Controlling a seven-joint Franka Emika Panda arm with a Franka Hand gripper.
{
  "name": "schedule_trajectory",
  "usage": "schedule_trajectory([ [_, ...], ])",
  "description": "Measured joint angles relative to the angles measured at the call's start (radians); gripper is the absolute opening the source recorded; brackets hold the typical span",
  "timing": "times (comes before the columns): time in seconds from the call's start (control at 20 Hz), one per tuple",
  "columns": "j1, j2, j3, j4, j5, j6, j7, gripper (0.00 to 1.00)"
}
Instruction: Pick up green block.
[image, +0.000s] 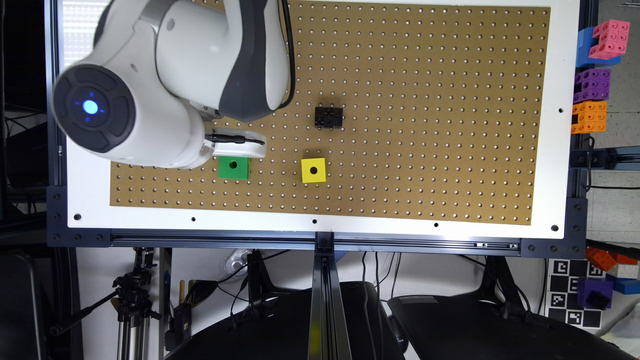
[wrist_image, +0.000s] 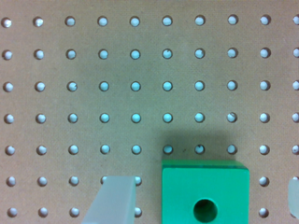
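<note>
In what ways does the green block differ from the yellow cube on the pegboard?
Colour: the green block is bright green, the yellow cube is yellow. Size: the green block looks slightly larger than the yellow cube. Place: the green block lies directly beside the gripper, at the exterior view's left, while the yellow cube stands apart to the right. Both are cubes with a round dark hole on top, resting on the pegboard.

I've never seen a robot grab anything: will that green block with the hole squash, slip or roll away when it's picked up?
Probably none of these. The green block looks like hard plastic with crisp edges, so it should hold its shape. Flat sides rule out rolling. Its smooth faces might slip slightly. The pincer fingers stand open on either side of it.
</note>
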Motion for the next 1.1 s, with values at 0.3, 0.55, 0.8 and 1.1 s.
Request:
schedule_trajectory([
  [0.3, 0.002, 0.017, 0.008, 0.034, 0.0000, 0.002, 0.000, 1.00],
  [0.55, 0.002, 0.038, 0.013, 0.061, 0.0000, 0.002, 0.000, 1.00],
  [0.8, 0.002, 0.099, 0.015, 0.090, 0.0000, 0.020, 0.000, 1.00],
  [1.1, 0.002, 0.135, 0.016, 0.128, 0.0000, 0.020, 0.000, 1.00],
])
